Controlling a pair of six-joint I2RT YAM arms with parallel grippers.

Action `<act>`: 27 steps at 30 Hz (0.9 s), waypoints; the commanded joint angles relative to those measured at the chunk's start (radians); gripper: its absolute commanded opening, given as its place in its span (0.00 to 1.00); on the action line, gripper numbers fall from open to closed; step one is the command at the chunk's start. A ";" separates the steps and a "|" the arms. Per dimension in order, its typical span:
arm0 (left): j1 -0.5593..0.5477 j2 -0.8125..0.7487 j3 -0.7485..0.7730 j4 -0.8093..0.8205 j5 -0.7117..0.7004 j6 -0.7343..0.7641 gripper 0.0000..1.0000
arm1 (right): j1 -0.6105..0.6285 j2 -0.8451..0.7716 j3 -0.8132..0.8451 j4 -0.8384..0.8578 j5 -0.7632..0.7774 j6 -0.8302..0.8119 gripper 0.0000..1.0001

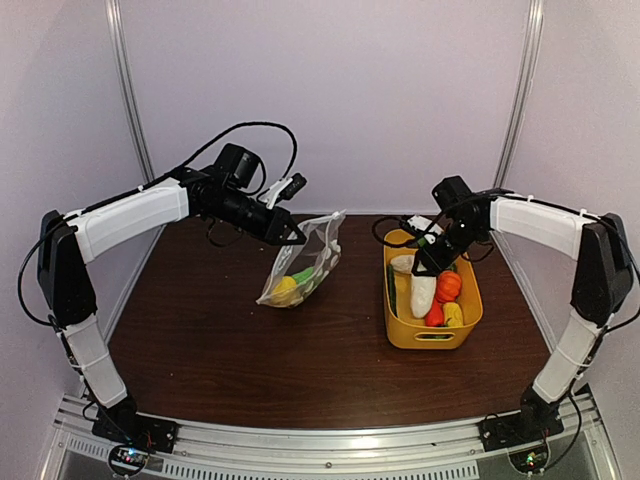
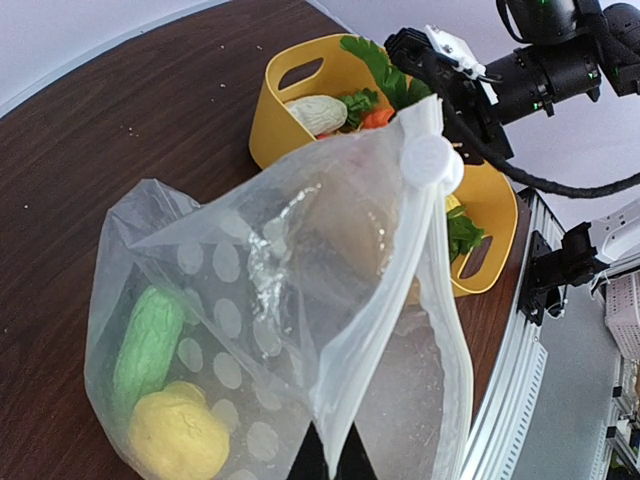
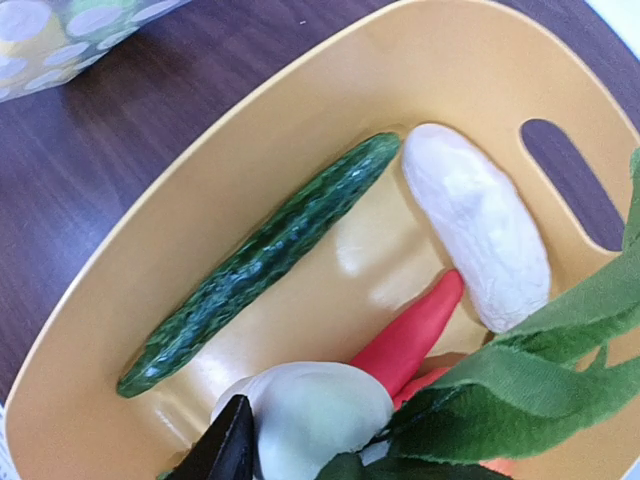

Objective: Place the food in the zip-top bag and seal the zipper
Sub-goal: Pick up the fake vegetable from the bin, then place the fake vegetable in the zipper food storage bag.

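Observation:
My left gripper (image 1: 289, 236) (image 2: 330, 462) is shut on the mouth edge of the clear dotted zip-top bag (image 1: 300, 265) (image 2: 300, 300) and holds it up, with its bottom on the table. A green piece (image 2: 148, 345) and a yellow piece (image 2: 180, 435) lie inside. The zipper's white slider tab (image 2: 430, 160) sits at the far end of the open mouth. My right gripper (image 1: 428, 264) is down in the yellow basket (image 1: 392, 300), shut on a white vegetable with green leaves (image 3: 320, 410) (image 1: 422, 290). One of its fingers (image 3: 228, 448) shows; the other is hidden by the leaves.
The basket (image 3: 200, 200) also holds a green cucumber (image 3: 260, 260), a second white piece (image 3: 480, 225), a red pepper (image 3: 415, 330), and orange (image 1: 448, 286), red (image 1: 434, 315) and yellow (image 1: 453, 313) pieces. The bag stands left of the basket on the brown table (image 1: 220, 350).

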 commanded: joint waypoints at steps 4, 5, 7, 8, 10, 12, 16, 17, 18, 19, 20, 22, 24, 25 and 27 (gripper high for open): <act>0.006 0.015 0.008 0.000 -0.002 -0.002 0.00 | -0.003 0.082 0.101 -0.005 0.271 -0.072 0.46; 0.006 0.015 0.007 0.000 0.000 -0.004 0.00 | -0.002 0.097 0.111 -0.015 0.264 -0.072 0.48; 0.007 0.017 0.008 0.000 0.005 -0.006 0.00 | -0.002 0.130 0.123 -0.019 0.253 -0.056 0.53; 0.007 0.018 0.009 0.000 0.007 -0.007 0.00 | -0.002 0.145 0.125 -0.015 0.241 -0.046 0.54; 0.006 0.020 0.009 0.000 0.008 -0.007 0.00 | -0.002 0.176 0.132 -0.011 0.210 -0.021 0.59; 0.007 0.019 0.008 0.000 0.009 -0.007 0.00 | -0.002 0.204 0.143 -0.010 0.173 -0.008 0.65; 0.006 0.012 0.010 -0.001 0.007 -0.006 0.00 | -0.002 0.212 0.159 -0.012 0.154 0.027 0.66; 0.006 0.011 0.010 -0.001 0.005 -0.006 0.00 | -0.002 0.207 0.155 -0.014 0.147 0.040 0.66; 0.006 0.010 0.010 -0.001 0.003 -0.005 0.00 | -0.002 0.202 0.152 -0.014 0.132 0.053 0.66; 0.006 0.009 0.010 -0.001 0.002 -0.006 0.00 | -0.002 0.201 0.149 -0.018 0.119 0.063 0.66; 0.006 0.009 0.010 -0.001 0.004 -0.005 0.00 | -0.003 0.202 0.147 -0.019 0.111 0.074 0.66; 0.006 0.012 0.010 -0.001 0.005 -0.006 0.00 | -0.003 0.206 0.136 -0.011 0.113 0.101 0.66; 0.007 0.014 0.009 -0.002 0.007 -0.007 0.00 | -0.004 0.213 0.128 0.005 0.123 0.124 0.67; 0.007 0.014 0.010 -0.002 0.007 -0.007 0.00 | -0.005 0.221 0.130 0.013 0.145 0.144 0.68; 0.006 0.014 0.010 -0.002 0.006 -0.007 0.00 | -0.006 0.250 0.146 0.012 0.187 0.167 0.69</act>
